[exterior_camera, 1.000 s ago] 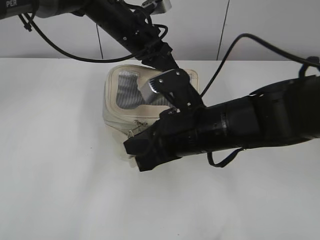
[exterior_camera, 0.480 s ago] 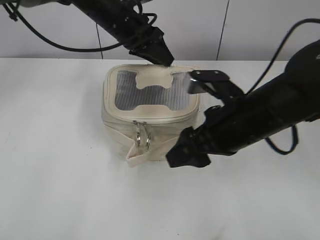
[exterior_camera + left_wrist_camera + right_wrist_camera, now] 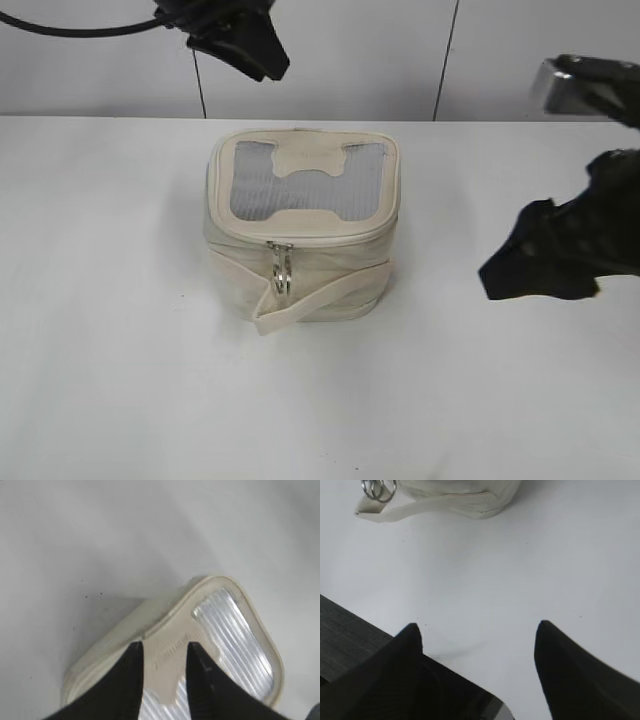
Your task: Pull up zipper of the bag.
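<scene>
The cream bag [image 3: 300, 250] stands mid-table with its grey mesh top and H-shaped patch facing up. The zipper track [image 3: 330, 236] runs round the top rim; its silver ring pulls [image 3: 281, 272] hang at the front, above the loose strap end [image 3: 290, 308]. My left gripper [image 3: 262, 62] hovers above and behind the bag; in the left wrist view it [image 3: 164, 647] is open and empty over the patch [image 3: 172, 652]. My right gripper [image 3: 500, 278] is to the bag's right, open and empty [image 3: 477, 627]. The rings [image 3: 379, 487] and strap [image 3: 420, 507] show far off.
The white table [image 3: 120, 380] stretches all round the bag. A white panelled wall [image 3: 400, 60] stands behind. In the right wrist view a dark table edge [image 3: 345, 635] shows at the lower left.
The right arm has drawn away from the bag's front to the right. The left gripper has lifted up and back off the bag's rear. The bag's front and rings now show.
</scene>
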Robot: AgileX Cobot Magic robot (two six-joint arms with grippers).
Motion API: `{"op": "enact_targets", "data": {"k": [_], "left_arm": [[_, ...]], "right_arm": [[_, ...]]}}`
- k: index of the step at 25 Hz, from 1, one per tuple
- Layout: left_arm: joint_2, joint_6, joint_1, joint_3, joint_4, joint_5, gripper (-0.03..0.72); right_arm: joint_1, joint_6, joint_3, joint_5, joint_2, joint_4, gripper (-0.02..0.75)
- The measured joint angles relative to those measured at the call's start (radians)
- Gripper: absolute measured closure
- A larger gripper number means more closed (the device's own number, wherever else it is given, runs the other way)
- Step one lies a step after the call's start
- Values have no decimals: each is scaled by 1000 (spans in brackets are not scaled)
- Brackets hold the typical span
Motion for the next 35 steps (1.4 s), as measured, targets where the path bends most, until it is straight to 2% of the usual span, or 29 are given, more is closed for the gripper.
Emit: {"op": "enact_targets", "data": {"k": [2,6,11,15,19,25,30,35], "left_arm": [[-98,-20,0,102,27,-13,460],[-404,-122,0,420,138,-115,461],[-913,-325,0,835,352,-248,461],[-1342,-444,0,1072,497,-241,459],[-1672,-483,0,1218,537,-116,416],[-2009,-551,0,1351,603,37,385],[-2056,-578,0,1379,606,45,384],[-2056,-578,0,1414,606,-77,386]], "right_arm": [[-4,52,0,59,-93,-71,190],[-12,116,29,172,-293,-198,190],[-12,183,142,298,-555,-293,187],[-12,200,205,384,-729,-331,134],[-12,208,249,431,-899,-382,118],[-12,250,282,436,-1138,-454,117],[-12,254,289,407,-1239,-469,130],[-12,254,325,329,-1244,-473,149]]}}
